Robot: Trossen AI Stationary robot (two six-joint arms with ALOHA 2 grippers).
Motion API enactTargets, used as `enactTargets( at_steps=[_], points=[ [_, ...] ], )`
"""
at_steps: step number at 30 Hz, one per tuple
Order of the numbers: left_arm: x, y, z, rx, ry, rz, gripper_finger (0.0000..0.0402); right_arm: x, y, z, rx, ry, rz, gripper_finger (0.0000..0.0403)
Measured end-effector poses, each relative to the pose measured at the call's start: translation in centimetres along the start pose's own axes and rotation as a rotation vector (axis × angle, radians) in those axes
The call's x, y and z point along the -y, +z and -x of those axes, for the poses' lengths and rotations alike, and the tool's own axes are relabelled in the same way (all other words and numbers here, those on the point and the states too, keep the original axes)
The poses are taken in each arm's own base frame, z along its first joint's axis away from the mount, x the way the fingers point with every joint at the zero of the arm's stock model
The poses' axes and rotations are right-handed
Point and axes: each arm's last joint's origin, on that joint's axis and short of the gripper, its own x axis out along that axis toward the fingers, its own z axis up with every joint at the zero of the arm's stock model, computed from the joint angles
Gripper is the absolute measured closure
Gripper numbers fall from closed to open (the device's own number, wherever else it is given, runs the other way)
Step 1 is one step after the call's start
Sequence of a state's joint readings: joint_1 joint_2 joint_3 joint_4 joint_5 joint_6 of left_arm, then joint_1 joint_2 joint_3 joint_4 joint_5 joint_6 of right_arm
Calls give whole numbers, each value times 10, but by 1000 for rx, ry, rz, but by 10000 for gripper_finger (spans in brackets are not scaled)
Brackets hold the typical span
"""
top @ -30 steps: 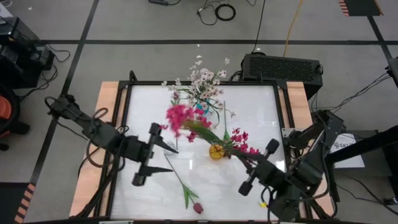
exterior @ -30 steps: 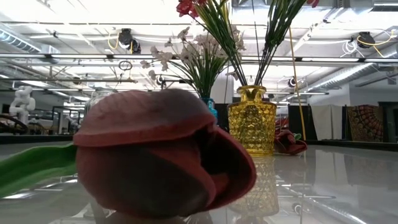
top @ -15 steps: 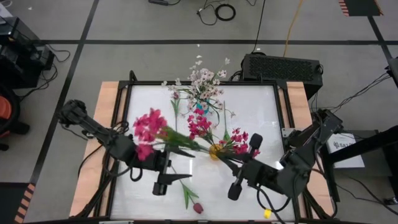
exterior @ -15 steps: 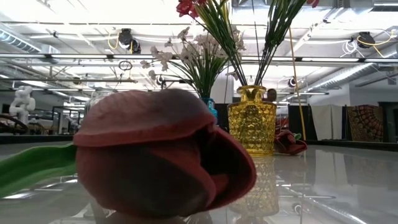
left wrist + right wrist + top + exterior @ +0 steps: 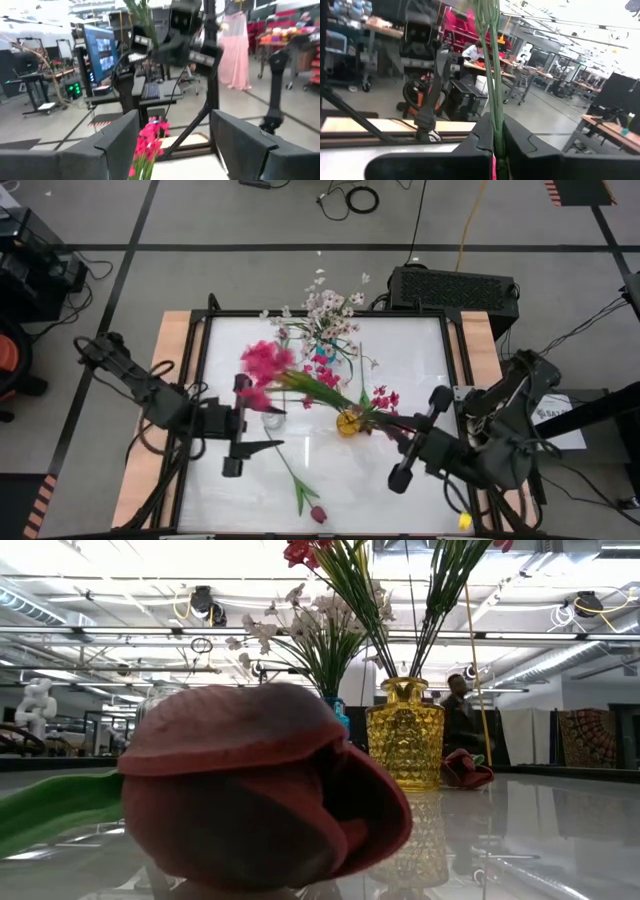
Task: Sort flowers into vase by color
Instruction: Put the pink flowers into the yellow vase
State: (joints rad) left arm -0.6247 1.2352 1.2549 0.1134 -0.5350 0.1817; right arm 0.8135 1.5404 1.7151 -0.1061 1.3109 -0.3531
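Note:
My right gripper [image 5: 400, 432] hovers right of the yellow vase [image 5: 347, 423], shut on a long green-stemmed magenta flower whose bloom cluster [image 5: 264, 364] hangs over the table's middle left. My left gripper [image 5: 260, 430] stands open at the left, nothing between its fingers; in its wrist view magenta blooms [image 5: 150, 142] show beyond them. The yellow vase holds other magenta flowers [image 5: 385, 400]. A vase of white-pink blossoms [image 5: 328, 315] stands at the far edge. A dark maroon tulip [image 5: 318, 513] lies on its side near the front edge, filling the low view [image 5: 250, 800]. My right gripper pinches the magenta flower's green stem [image 5: 495, 120] between its two shut fingers, toward the stem's lower end. The fingers point about level, coming from the table's right. The stem slants from the fingers over the yellow vase toward the far left, lifted clear of the table.
A clear glass jar [image 5: 272, 418] stands just beside my left gripper. Another dark red flower [image 5: 465, 768] lies on the table by the yellow vase. A black box [image 5: 452, 288] sits beyond the far right corner. People show in the room behind.
My right gripper swung toward the table's left and near side with the magenta flower, then back to the right and upward, rolling its wrist; the bloom cluster now hangs a little left of where it was. My left gripper moved toward the middle and drew back left, staying open.

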Motion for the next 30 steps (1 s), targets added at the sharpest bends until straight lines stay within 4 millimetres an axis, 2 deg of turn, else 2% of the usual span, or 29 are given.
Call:
enactTargets(
  at_steps=[4,7,11,15,20,25,30],
  points=[
    [6,4,0,51,-29,3,149,-1,-1,-1,2,6,-6,397],
    [13,3,-12,124,-19,-4,149,0,0,-7,23,62,-38,397],
    [24,2,-28,279,24,-58,149,1,-1,-20,53,150,-83,397],
    [30,3,-36,448,29,-118,149,2,0,-29,80,222,-108,397],
    [21,3,-44,549,64,-115,149,0,-2,-40,106,274,-107,397],
    [6,5,-48,651,-2,-78,149,-6,-7,-51,99,254,-78,397],
    [0,6,-50,685,-20,-96,149,-6,-8,-56,98,237,-67,397]
  ],
)
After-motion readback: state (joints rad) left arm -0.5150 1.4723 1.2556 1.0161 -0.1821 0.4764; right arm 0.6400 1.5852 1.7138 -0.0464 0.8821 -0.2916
